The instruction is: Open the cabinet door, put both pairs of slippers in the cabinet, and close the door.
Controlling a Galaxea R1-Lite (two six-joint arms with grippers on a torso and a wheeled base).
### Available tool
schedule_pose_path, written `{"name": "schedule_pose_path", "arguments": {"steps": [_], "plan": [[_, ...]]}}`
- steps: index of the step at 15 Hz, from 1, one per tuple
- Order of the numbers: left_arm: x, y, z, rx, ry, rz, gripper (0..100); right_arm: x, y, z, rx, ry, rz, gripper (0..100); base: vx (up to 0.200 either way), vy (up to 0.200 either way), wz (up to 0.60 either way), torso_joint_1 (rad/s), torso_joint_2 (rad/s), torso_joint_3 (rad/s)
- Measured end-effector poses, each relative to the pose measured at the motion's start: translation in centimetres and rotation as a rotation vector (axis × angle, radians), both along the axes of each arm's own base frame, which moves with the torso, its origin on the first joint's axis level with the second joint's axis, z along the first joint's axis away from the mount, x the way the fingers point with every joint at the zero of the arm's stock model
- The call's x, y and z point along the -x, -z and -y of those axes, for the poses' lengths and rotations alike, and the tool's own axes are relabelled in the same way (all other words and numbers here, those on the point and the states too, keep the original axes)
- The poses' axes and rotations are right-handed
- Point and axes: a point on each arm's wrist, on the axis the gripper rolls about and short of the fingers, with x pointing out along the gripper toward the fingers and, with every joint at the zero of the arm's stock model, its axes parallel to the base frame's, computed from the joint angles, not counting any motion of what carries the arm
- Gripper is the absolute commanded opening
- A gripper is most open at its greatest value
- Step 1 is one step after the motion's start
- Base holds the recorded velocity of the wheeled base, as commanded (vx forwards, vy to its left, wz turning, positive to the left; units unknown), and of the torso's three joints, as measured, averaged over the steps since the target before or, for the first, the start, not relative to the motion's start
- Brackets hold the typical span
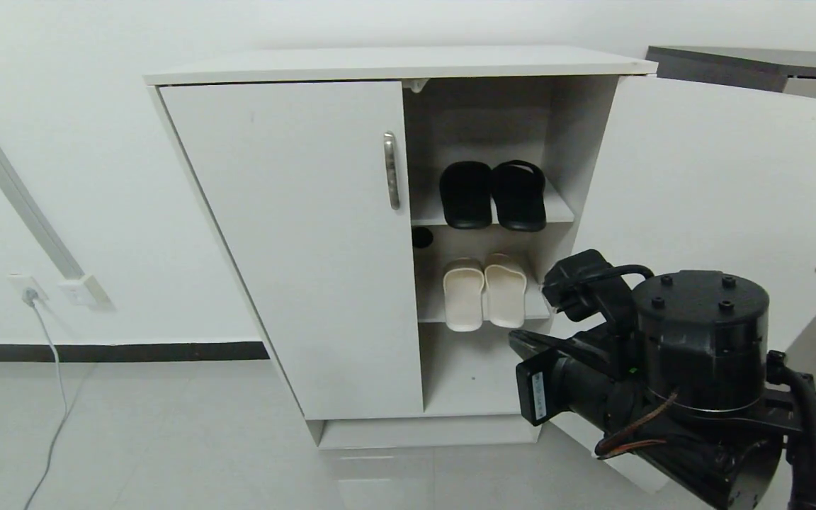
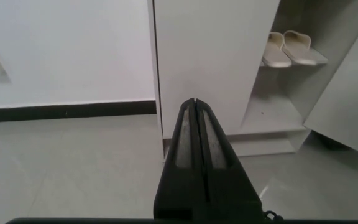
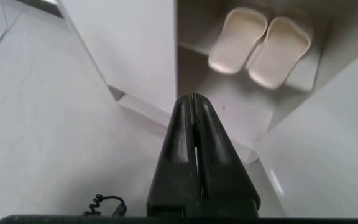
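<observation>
Though stocked with black rubber slippers [image 1: 493,195] above cream foam slippers [image 1: 484,294], needs open right door [image 1: 720,198] of white cabinet [image 1: 394,64] swung shut; left gripper [image 2: 194,102], right gripper [image 3: 194,98] clenched, empty.

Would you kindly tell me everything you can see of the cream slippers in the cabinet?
The cream slippers are a matching pair of smooth, moulded slides, seemingly foam or rubber, with thick rounded edges. They lie soles down, side by side and apparently touching, lengthwise front to back on the lower shelf in the open right half of the cabinet, under the black slippers. Their near ends jut slightly over the shelf's front edge. Nothing but the shelf touches them.
</observation>
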Motion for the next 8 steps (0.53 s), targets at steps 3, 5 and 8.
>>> {"name": "schedule_pose_path", "arguments": {"steps": [3, 5, 8], "plan": [[0.0, 0.0, 0.0, 0.0, 0.0, 0.0, 0, -0.25, 0.4, -0.33, 0.002, 0.0, -0.004, 0, -0.2, 0.0, 0.0, 0.001, 0.01, 0.002], [0.0, -0.01, 0.0, 0.0, -0.001, 0.0, 0, -0.47, 0.45, -0.51, -0.019, 0.003, 0.016, 0, -0.1, 0.0, 0.0, 0.001, 0.0, 0.001], [-0.01, 0.02, -0.01, 0.0, -0.003, 0.0, 0, -0.59, 0.81, -0.35, -0.014, 0.01, 0.011, 0, 0.0, 0.0, 0.0, 0.0, 0.0, 0.0]]}}
